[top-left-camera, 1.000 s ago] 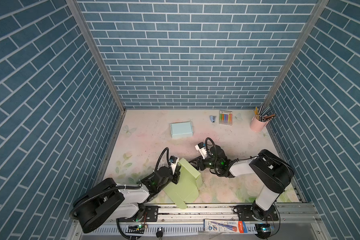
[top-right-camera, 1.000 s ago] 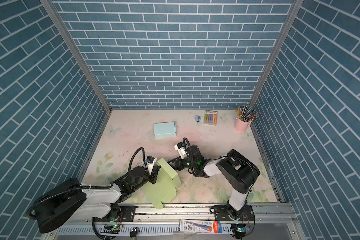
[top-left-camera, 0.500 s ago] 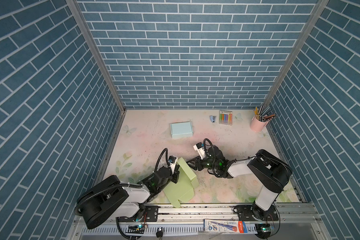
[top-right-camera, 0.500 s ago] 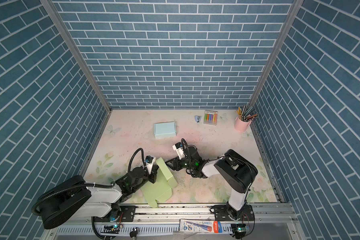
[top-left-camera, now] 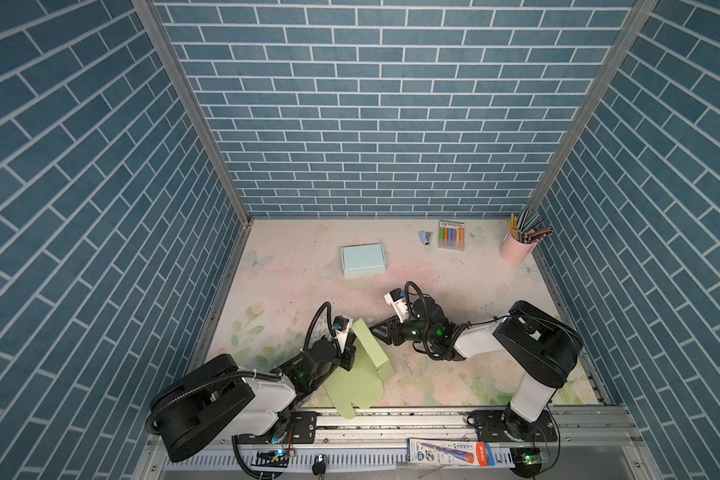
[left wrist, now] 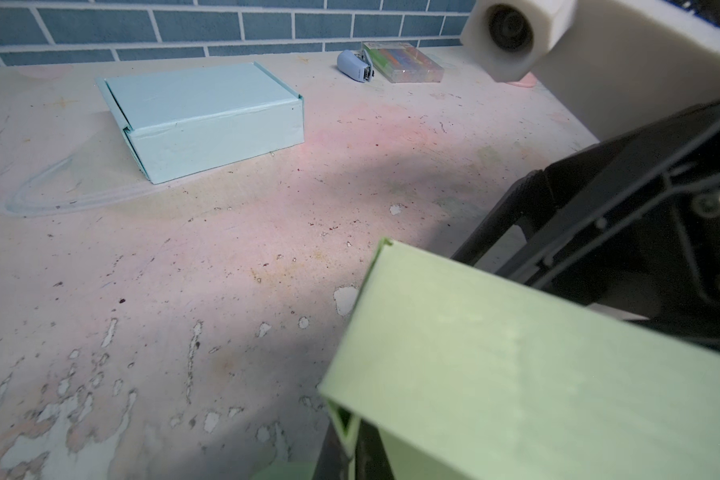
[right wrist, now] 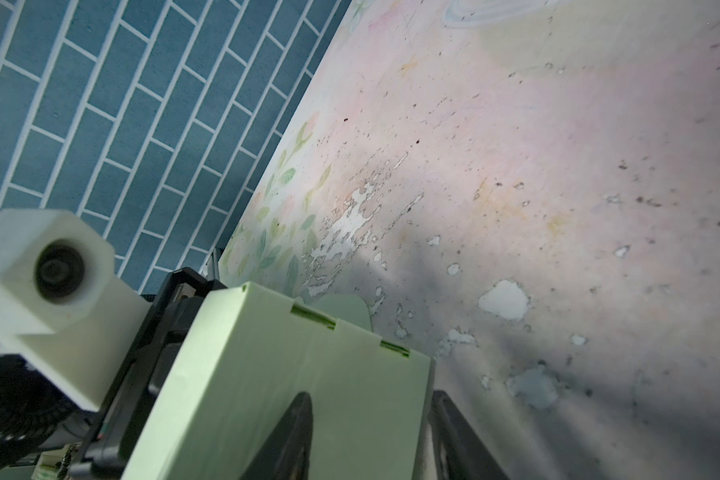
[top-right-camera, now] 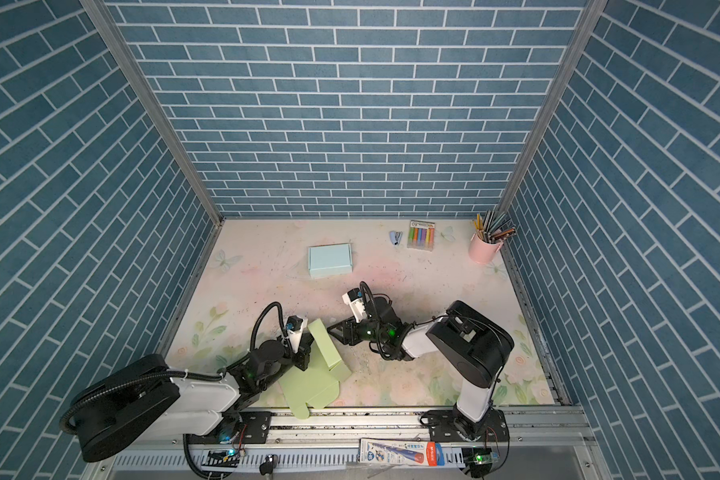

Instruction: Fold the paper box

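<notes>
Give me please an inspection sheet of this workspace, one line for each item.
Surface: table with a flower print, its paint chipped and speckled toward the front.
Job's things: green box half folded, one panel raised, one flap over the front edge.
Clutter: closed blue box, stapler, pack of markers and pink cup of pencils, all at the back.
Claws: left claw shut on the green box's raised panel; right claw open at that panel's edge.
Cables: black hose loops over the left wrist, black cable over the right.
Surroundings: blue brick walls on three sides; metal rail in front.
</notes>
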